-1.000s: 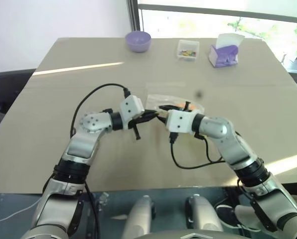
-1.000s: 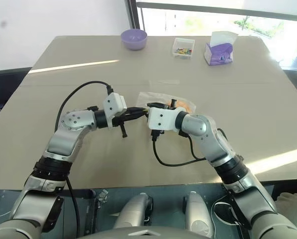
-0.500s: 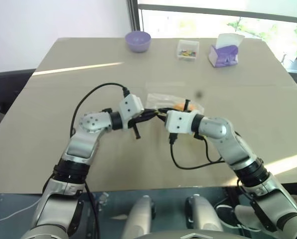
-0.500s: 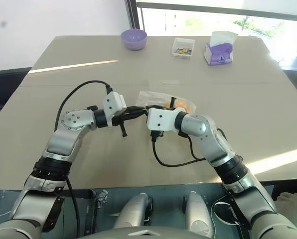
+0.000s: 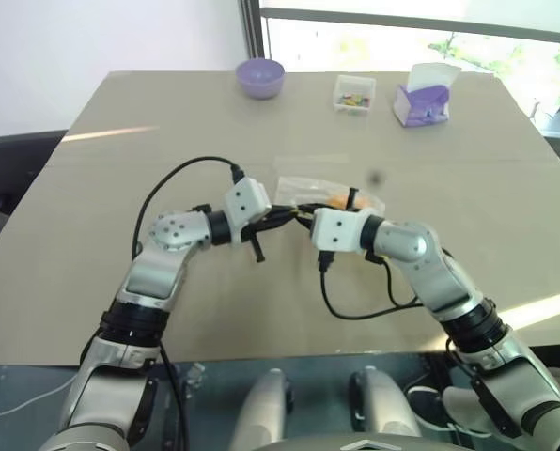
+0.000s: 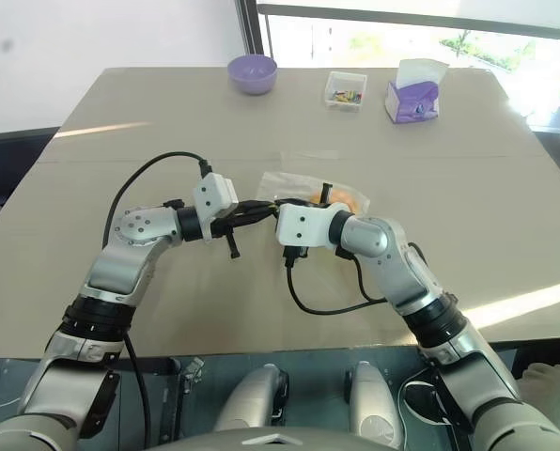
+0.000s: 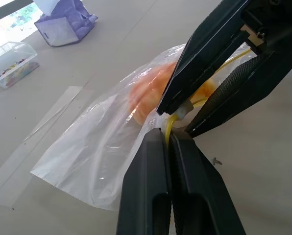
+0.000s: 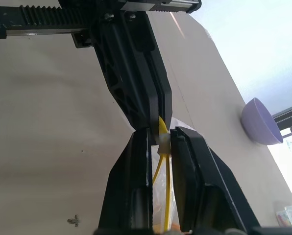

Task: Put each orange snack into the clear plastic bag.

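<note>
Snack [image 7: 148, 93] sits inside the clear plastic bag [image 7: 92, 152], beyond both end effectors, left [image 7: 168, 139] and right [image 8: 160, 139], pinching its yellow seal strip [image 8: 161, 128].

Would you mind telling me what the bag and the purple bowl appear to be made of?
The clear plastic bag looks like thin glossy plastic film: it is see-through, wrinkled and catches highlights, with the orange snack visible inside. The purple bowl seems smooth matte plastic, though ceramic is possible.
</note>
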You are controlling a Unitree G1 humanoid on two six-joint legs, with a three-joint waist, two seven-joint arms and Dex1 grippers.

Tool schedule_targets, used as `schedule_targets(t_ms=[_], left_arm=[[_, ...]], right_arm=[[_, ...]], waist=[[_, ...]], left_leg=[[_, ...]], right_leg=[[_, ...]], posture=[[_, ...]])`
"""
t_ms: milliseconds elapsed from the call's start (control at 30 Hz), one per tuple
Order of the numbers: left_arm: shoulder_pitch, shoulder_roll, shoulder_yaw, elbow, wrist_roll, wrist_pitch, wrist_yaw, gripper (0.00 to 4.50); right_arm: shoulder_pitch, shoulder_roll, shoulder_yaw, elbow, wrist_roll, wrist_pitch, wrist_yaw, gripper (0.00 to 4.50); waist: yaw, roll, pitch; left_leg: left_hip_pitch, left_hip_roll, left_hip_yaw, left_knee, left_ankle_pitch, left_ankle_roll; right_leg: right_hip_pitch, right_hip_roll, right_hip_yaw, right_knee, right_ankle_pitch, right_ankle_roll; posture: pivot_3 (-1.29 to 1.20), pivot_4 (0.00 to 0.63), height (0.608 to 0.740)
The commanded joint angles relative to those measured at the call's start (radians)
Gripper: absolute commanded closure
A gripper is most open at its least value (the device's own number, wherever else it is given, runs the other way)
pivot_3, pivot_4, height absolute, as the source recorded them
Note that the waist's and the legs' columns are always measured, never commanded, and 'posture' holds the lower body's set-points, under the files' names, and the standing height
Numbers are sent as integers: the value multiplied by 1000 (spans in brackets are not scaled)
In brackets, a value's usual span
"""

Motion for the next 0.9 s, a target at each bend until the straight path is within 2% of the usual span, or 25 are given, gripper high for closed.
schedule_targets(t_ms=[33,800,833,900], left_arm=[[3,8,12,-29,-7,1,-3,4500],[7,10,14,-34,-12,13,-3,4500],[8,10,14,-36,-12,14,-3,4500],[9,11,13,-38,-14,16,-2,4500]], right_arm=[[-31,7,-50,-37,12,8,-25,3822],[-32,24,-67,-44,29,70,-47,3822],[-31,24,-66,-45,30,72,-48,4342],[-30,23,-66,-47,31,75,-49,4478]], waist=[[0,0,0],[0,0,0],[0,0,0],[0,0,0]], left_leg=[[0,0,0,0,0,0],[0,0,0,0,0,0],[0,0,0,0,0,0],[0,0,0,0,0,0]], right_leg=[[0,0,0,0,0,0],[0,0,0,0,0,0],[0,0,0,0,0,0],[0,0,0,0,0,0]], posture=[[0,150,740],[0,150,740],[0,150,740],[0,150,740]])
